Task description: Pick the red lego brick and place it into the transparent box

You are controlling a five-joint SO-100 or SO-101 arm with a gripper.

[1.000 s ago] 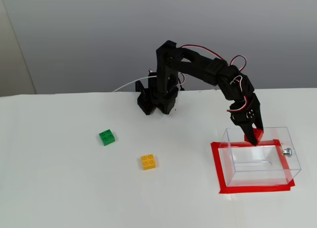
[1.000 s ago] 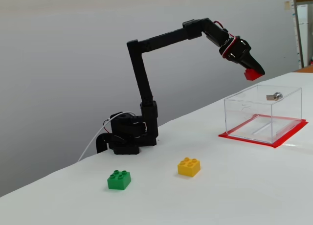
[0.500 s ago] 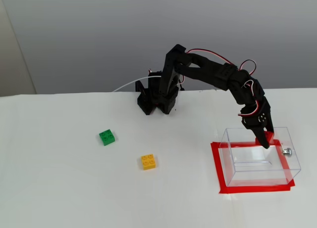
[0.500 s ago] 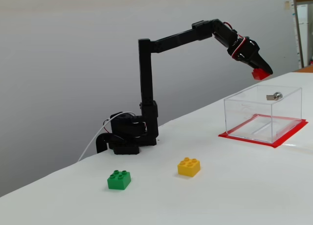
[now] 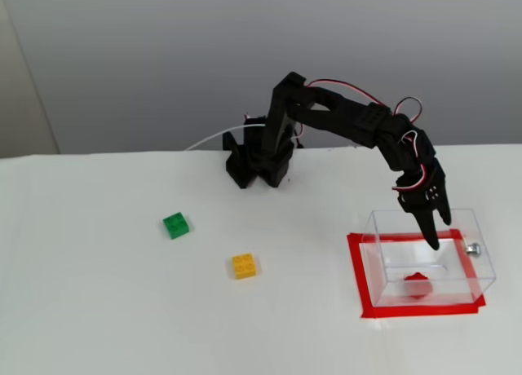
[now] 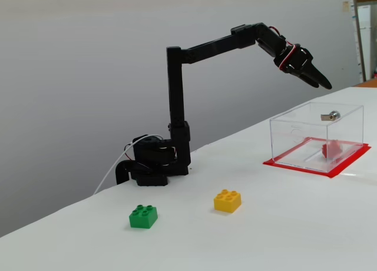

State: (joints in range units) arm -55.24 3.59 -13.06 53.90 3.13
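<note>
The jaws (image 6: 323, 83) hang half open and empty above the box (image 6: 294, 129), the red brick (image 6: 331, 149) lying below them inside.

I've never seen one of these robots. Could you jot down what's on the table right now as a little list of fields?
robot: black arm, reaching over the box
hand: hand empty, above the transparent box, fingers half open
transparent box: transparent box on a red tape rectangle, small silver knob on one wall
red lego brick: red lego brick lying inside the box
yellow brick: yellow brick on the bare table, outside the box
green brick: green brick on the table, apart from the yellow one
table: white table
</note>
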